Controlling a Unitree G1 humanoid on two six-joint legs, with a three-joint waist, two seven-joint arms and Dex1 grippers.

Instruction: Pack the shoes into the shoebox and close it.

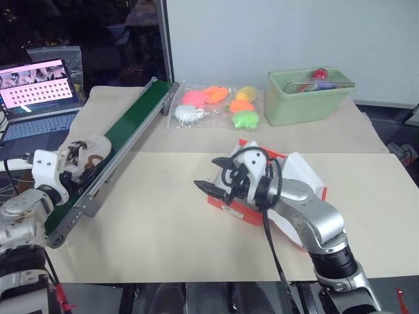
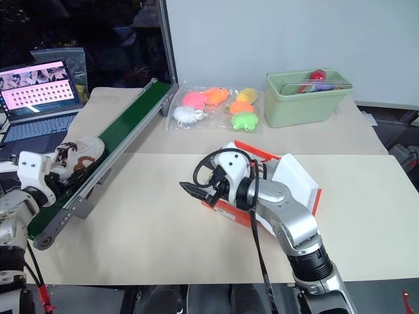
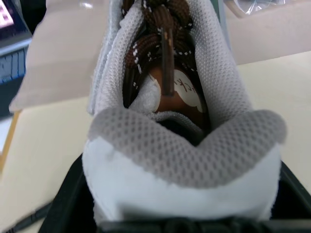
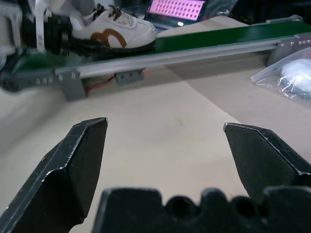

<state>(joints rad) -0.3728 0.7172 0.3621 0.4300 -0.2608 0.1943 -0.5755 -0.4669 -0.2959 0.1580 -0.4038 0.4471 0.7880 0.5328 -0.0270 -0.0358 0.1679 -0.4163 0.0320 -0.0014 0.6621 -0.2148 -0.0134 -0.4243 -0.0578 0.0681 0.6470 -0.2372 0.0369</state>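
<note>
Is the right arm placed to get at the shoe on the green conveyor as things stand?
Probably not without a long reach. The right gripper hangs open beside the shoebox, with bare table between it and the shoe. Nothing blocks the way, but the left gripper is already closing on that shoe's heel.

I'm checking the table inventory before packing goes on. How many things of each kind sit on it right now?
Shoe: 1, on the green conveyor belt, at the left gripper
Shoebox: 1, lid open
Green bin: 1
Clear bag of soft toys: 1
Laptop: 1
Conveyor belt: 1
Total: 6
</note>
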